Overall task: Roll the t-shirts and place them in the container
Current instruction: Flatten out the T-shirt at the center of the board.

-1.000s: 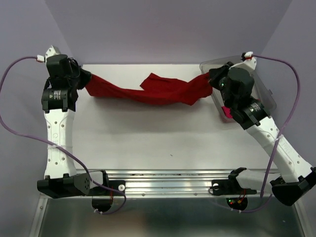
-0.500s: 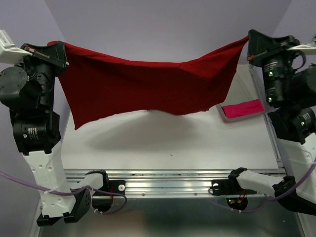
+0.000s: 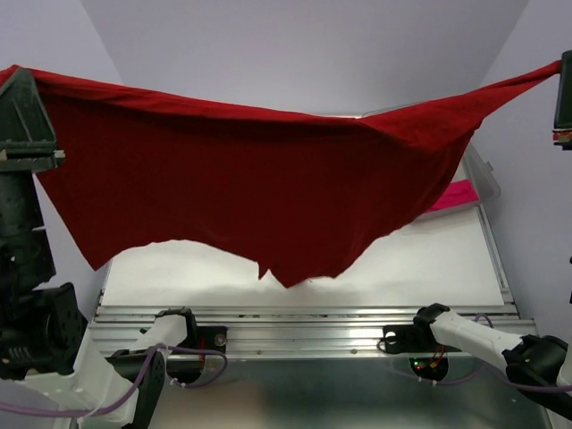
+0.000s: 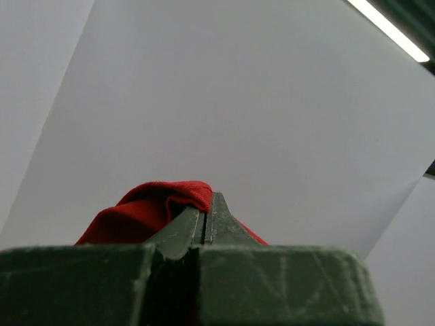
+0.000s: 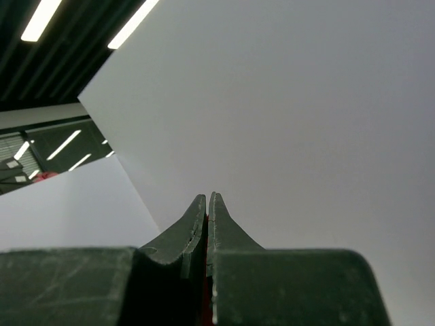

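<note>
Spreading step, looks like: the crimson t-shirt (image 3: 250,188) is held stretched high above the desk (image 3: 429,268), one corner pinched tight in the left claw (image 4: 206,207), another in the right claw (image 5: 206,204). Next it'd need to be lowered flat and wrinkle-free.

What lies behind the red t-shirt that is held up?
Only a strip of the pink t-shirt in the clear bin shows past the red t-shirt. Most of the table is covered.
</note>
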Tool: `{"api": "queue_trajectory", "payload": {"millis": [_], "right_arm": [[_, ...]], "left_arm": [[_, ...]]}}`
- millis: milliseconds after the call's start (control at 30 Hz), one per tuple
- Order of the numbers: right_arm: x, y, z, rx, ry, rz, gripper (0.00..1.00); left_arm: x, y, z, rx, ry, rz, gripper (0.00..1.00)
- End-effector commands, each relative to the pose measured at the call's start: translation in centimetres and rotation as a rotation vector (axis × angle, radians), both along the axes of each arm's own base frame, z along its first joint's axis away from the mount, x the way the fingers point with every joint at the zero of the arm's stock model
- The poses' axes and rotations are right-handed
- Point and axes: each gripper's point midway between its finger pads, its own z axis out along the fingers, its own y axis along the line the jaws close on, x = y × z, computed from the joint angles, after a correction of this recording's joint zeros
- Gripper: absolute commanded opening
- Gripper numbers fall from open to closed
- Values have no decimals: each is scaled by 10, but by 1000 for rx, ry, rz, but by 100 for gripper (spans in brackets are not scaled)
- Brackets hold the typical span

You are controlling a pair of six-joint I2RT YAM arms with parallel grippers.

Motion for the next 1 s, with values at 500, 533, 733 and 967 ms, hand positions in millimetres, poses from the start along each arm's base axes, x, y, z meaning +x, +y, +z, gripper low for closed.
{"api": "queue_trajectory", "payload": {"millis": [500,533,733,967], "right_arm": [[69,-3,-105,-56,318,-197,1],[79,0,-118,-81,353,-220,1],[172,45,-232,-309,632,-303,1],[258,90,-370,-455,890,-226,1]], "left_arm": [[104,25,-91,3,230,104,0],[118,28,-106,12,268,116,0],[218,42,-242,18,588,145,0],[301,46,-370,45,838,122,0]]}}
